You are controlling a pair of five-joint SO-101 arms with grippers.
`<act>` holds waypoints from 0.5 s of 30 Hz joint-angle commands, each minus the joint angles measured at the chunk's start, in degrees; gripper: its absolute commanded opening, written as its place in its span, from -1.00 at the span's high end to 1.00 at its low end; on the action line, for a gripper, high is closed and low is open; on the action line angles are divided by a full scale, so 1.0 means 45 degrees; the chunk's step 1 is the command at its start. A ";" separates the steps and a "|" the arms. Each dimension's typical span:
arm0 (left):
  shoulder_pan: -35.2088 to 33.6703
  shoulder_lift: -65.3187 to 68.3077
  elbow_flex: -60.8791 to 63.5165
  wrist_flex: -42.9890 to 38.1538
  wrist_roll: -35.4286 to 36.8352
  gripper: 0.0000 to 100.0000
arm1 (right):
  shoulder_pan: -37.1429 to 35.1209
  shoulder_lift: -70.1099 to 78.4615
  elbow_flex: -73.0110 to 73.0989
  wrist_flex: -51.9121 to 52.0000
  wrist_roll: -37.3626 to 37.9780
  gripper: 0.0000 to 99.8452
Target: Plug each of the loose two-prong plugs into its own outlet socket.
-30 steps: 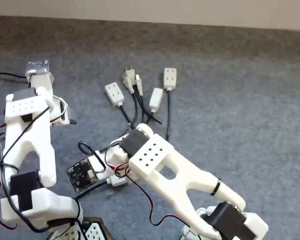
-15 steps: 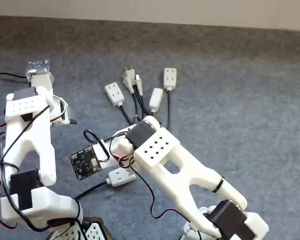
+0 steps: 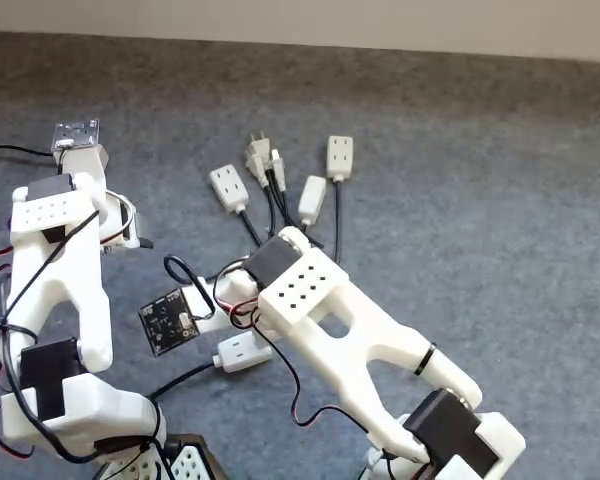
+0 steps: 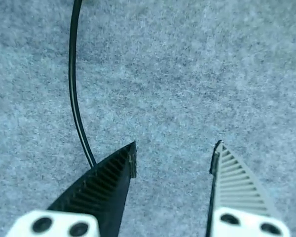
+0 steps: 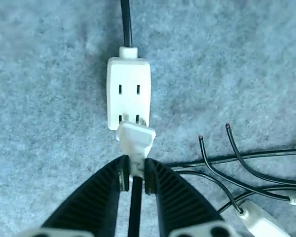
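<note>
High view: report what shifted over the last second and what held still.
The right arm drew its wrist toward the far cords, uncovering the white outlet socket it had been partly covering. The right gripper is shut on a two-prong plug at that socket. The left arm and the far cluster of sockets and plugs stayed put.

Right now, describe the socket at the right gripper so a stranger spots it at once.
On the grey carpet, follow the big white arm from the lower right to the right gripper. There lies a white outlet socket on a black cord. Unlike the sockets fanned out beyond, it lies alone, with a plug at its slots.
</note>
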 commanded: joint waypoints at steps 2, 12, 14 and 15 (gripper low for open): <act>-0.0068 -0.0049 -0.0459 0.0039 -0.0078 0.49 | -0.0303 0.0107 -0.0440 0.1026 0.0176 0.99; -0.0088 -0.0049 -0.0440 0.0039 -0.0078 0.50 | -0.0322 0.0225 -0.0967 0.1670 0.0195 0.99; -0.0088 -0.0049 -0.0440 0.0039 -0.0078 0.50 | -0.0322 0.0166 -0.0967 0.1670 0.0195 0.99; -0.0088 -0.0049 -0.0440 0.0039 -0.0078 0.50 | -0.0322 0.0166 -0.0967 0.1690 0.0195 0.99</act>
